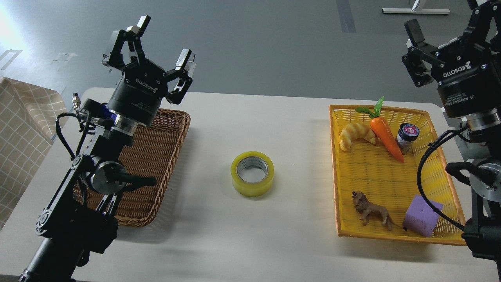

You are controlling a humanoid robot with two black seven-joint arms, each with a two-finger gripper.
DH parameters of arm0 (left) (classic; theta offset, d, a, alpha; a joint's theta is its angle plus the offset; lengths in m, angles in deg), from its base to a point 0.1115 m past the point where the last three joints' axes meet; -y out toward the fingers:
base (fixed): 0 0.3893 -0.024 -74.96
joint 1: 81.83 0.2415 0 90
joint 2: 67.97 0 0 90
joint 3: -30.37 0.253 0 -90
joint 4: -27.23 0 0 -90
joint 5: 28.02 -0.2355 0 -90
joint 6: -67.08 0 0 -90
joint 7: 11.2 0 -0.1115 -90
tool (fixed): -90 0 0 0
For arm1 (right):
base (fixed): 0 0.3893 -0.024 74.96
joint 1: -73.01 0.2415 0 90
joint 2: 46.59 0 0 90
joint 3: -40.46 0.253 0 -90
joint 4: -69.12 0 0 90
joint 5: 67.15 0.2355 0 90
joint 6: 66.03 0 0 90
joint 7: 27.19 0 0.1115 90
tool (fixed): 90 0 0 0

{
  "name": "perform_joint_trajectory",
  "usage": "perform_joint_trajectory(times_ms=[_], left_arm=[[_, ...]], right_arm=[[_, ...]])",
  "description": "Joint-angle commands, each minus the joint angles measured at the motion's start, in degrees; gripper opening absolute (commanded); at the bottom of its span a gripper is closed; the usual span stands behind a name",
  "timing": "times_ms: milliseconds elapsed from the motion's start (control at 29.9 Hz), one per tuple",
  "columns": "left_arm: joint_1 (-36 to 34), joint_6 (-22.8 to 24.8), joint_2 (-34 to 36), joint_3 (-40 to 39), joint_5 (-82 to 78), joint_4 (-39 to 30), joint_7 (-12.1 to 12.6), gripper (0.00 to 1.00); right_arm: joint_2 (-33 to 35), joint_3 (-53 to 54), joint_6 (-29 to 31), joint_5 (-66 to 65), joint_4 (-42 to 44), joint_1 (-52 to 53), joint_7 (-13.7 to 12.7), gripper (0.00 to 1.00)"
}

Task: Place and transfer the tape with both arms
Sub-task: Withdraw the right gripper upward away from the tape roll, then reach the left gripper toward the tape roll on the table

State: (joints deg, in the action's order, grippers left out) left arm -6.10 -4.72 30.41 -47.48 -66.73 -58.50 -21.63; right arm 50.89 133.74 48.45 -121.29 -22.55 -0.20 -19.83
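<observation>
At frame center, the tape (252,173) is translucent yellow around a grey-white core. On the right, a bright yellow lattice basket (434,231) holds an orange carrot (385,137) with green leaves, a golden croissant (355,135), a brown lion figure (372,211), a purple foam cube (422,215) and a dark jar (407,136) with a red-and-white lid. At left, a brown wicker basket (156,156) shows a woven pattern. The table (274,243) is off-white. At the left edge hangs beige cloth (21,125) with a white grid.

The tape (252,173) lies on the tabletop (242,235) between two baskets. Wicker basket (156,156) left; plastic basket (375,172) right, holding carrot (385,137) and cube (422,215).
</observation>
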Motion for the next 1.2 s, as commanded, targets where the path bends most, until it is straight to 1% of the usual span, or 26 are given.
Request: perform_joint_trajectory(times_ms=[0, 201, 268, 301, 335, 401, 602, 769, 836, 1004, 1104, 1171], left_arm=[[-0.32, -1.94, 0.24, -0.02, -0.14, -0.06, 0.49, 0.98], [-0.15, -2.11, 0.06, -0.72, 0.03, -0.14, -0.47, 0.98], [-0.15, -2.2, -0.03, -0.98, 0.03, -0.23, -1.96, 0.98], [-0.15, -2.2, -0.03, -0.98, 0.03, -0.23, -1.97, 0.98], [-0.15, -2.29, -0.03, -0.98, -0.05, -0.49, -2.93, 0.98], [-0.24, -2.81, 0.49, -0.98, -0.58, -1.54, -3.64, 0.98], [-1.03, -6.59, 2.78, -0.19, -5.14, -2.61, -3.55, 0.98], [-0.33, -11.95, 1.82, 0.16, -23.58, -5.06, -3.64, 0.98], [-0.24, -15.02, 1.73, 1.21, -31.49, -5.33, -3.64, 0.98], [-1.03, -20.56, 2.86, 6.21, -34.86, -6.73, -3.12, 0.98], [-1.55, -20.75, 4.1, 9.82, -39.23, -8.75, -3.11, 0.98], [-1.82, -20.84, 4.1, 10.53, -42.23, -9.2, -2.94, 0.98]], right_arm=[[-0.09, -0.11, -0.14, 0.0, 0.26, 0.17, -0.07, 1.0], [-0.18, -0.38, -1.19, 0.0, 0.26, 0.08, -0.59, 1.0], [-0.18, -0.47, -1.28, 0.0, 0.26, 0.08, -1.82, 1.0], [-0.18, -0.47, -1.28, 0.0, 0.26, 0.08, -1.83, 1.0], [-0.18, -0.47, -1.28, 0.0, 0.26, 0.08, -2.17, 1.0], [-0.09, -0.47, -1.28, 0.0, 0.26, 0.17, -2.27, 1.0], [-0.09, -0.64, -1.28, -0.09, 0.26, 0.08, -2.27, 1.0], [-0.88, -0.73, -1.28, -0.09, 0.52, -0.01, -2.27, 1.0], [-0.97, -0.73, -1.28, -0.09, 0.7, -0.01, -2.27, 1.0], [-0.71, -0.73, -1.28, -0.09, 0.7, 0.26, -2.27, 1.0], [-0.45, -0.73, -1.28, -0.09, 0.7, 1.22, -2.27, 1.0], [-0.45, -0.73, -1.28, -0.09, 0.7, 1.75, -2.27, 1.0]])
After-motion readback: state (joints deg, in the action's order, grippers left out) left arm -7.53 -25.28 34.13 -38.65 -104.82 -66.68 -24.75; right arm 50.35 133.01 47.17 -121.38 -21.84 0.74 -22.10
